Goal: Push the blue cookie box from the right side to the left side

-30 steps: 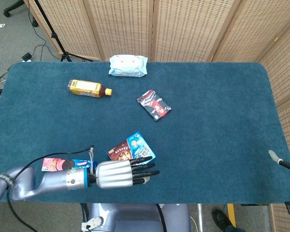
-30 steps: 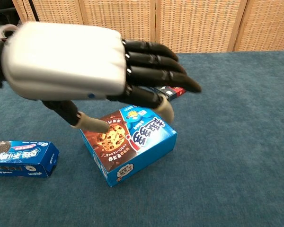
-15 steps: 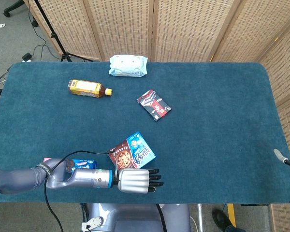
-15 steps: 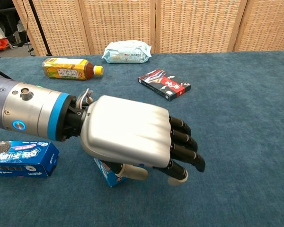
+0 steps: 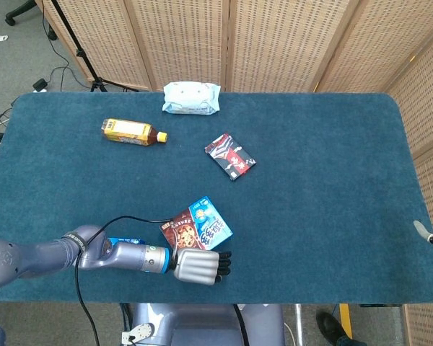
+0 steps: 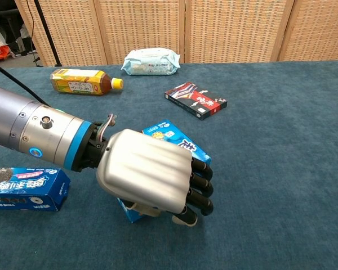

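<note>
- The Oreo pack point(image 6: 23, 188) at the far left keeps its place on the table point(image 5: 332, 187), now mostly hidden under the left forearm in the head view
- The left hand point(image 6: 152, 177) has dropped from above the box a second ago to the table's near edge, just in front of the box's near corner; its fingers point(image 6: 198, 185), stretched out before, are now curled into a fist that holds nothing
- The blue cookie box point(image 5: 199, 225) has not shifted; it lies near the front edge, left of the table's middle, and whether the hand touches it I cannot tell
- I judge the fist is lined up to shove it, so the push itself is not yet started
- Of the right hand, only fingertips are in view, at the right edge of the head view
</note>
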Controlling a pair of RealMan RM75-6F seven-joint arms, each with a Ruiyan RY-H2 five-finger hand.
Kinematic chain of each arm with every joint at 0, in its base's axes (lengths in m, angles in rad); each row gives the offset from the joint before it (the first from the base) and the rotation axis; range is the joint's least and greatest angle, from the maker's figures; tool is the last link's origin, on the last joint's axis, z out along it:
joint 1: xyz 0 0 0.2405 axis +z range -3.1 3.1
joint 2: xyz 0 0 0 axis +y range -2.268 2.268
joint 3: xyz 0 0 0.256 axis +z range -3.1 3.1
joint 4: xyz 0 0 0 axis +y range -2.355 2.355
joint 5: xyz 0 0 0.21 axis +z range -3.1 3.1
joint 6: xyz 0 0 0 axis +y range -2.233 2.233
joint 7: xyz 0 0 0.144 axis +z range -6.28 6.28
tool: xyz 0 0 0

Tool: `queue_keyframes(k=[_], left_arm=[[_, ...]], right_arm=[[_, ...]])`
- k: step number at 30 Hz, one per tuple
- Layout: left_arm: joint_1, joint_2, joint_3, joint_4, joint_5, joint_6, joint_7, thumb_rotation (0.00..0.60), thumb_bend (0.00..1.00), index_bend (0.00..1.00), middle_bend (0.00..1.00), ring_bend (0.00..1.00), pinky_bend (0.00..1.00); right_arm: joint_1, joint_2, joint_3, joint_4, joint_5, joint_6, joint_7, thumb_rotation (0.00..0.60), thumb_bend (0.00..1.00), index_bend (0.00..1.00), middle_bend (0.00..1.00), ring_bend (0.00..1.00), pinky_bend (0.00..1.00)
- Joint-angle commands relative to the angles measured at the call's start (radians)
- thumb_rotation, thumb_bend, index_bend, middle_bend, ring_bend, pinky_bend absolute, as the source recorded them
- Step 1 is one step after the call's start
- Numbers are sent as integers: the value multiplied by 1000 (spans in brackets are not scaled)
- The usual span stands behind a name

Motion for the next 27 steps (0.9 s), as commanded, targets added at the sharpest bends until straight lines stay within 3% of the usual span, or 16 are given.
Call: queue_keyframes(k=[1,10,12,18,27], left_arm=[[-15,7,15,26,-2,6,10,600,422,484,303,235,227],[-5,19,7,44,-107,-58,53,600,386,484,303,235,228],[13,13,-24,53,-181,-86,50,600,375,482,303,235,228],[23,10,-58,50,-258,-114,88,600,369,483,299,236,228],[50,21,-57,43,-341,-135,123,600,367,483,298,236,228]], right_arm=[[-1,0,2,-1,0,-2,0,600,0,0,0,0,0],[-4,0,4,-7,-11,-8,-5,600,0,0,0,0,0],[-4,0,4,-7,-13,-12,-6,600,0,0,0,0,0],[-4,0,7,-7,-12,-20,-5,600,0,0,0,0,0],[-5,0,10,-8,-19,-23,-2,600,0,0,0,0,0]])
